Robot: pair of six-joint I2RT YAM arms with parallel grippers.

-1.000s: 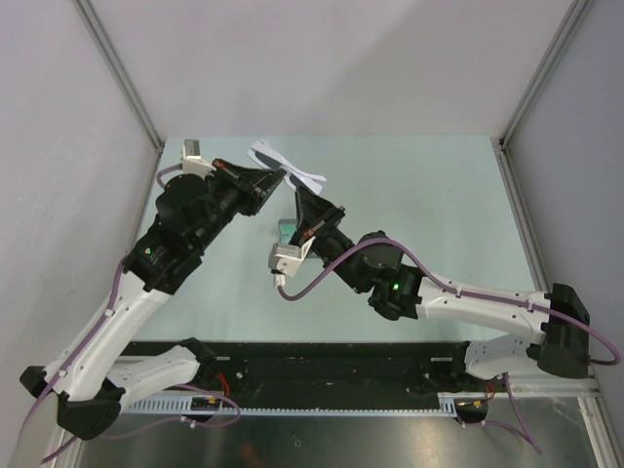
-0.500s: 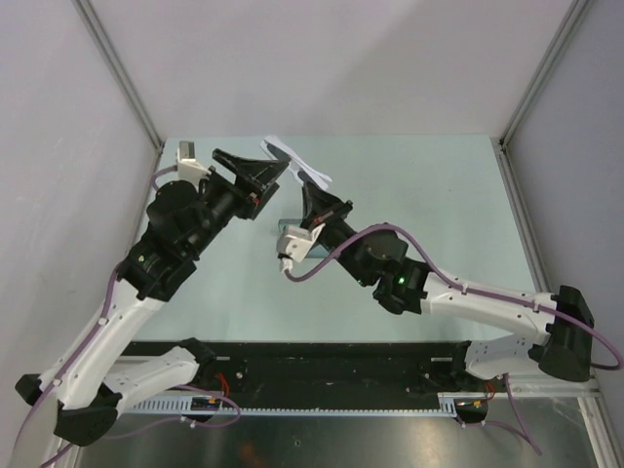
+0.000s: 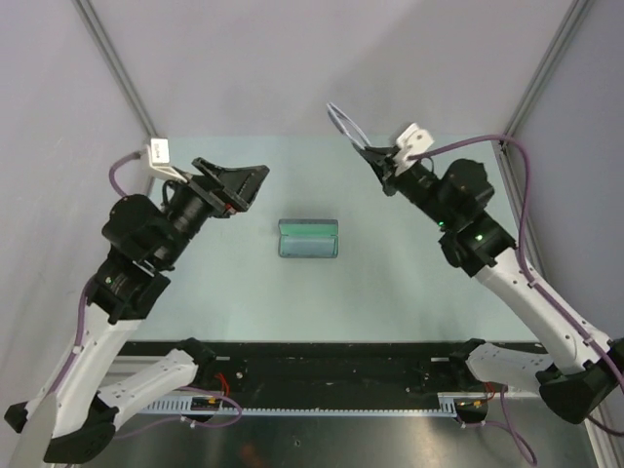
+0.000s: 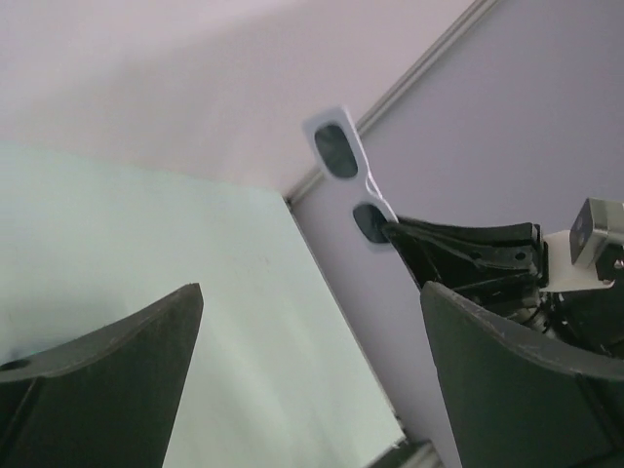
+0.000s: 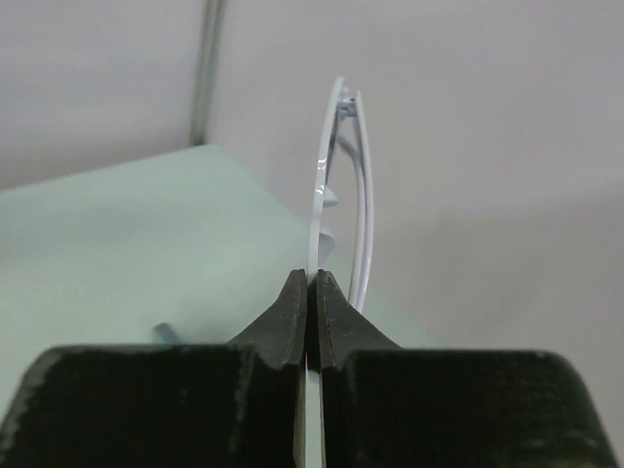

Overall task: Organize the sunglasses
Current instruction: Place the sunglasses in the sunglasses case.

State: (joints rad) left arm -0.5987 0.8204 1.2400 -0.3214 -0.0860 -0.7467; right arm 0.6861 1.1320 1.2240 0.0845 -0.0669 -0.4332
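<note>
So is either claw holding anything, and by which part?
The right claw pinches the sunglasses by one end of their white frame. The left claw is open, holding nothing.

the sunglasses point(image 4: 343, 159), a thin white frame with dark lenses and slim arms folded behind it, are held in the air over the back middle of the surface point(image 3: 409, 263), one end pinched in the right claw point(image 5: 313, 285).

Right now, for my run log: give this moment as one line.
left jaws: open, empty | right jaws: shut on sunglasses, held aloft | case: centre of table
</note>
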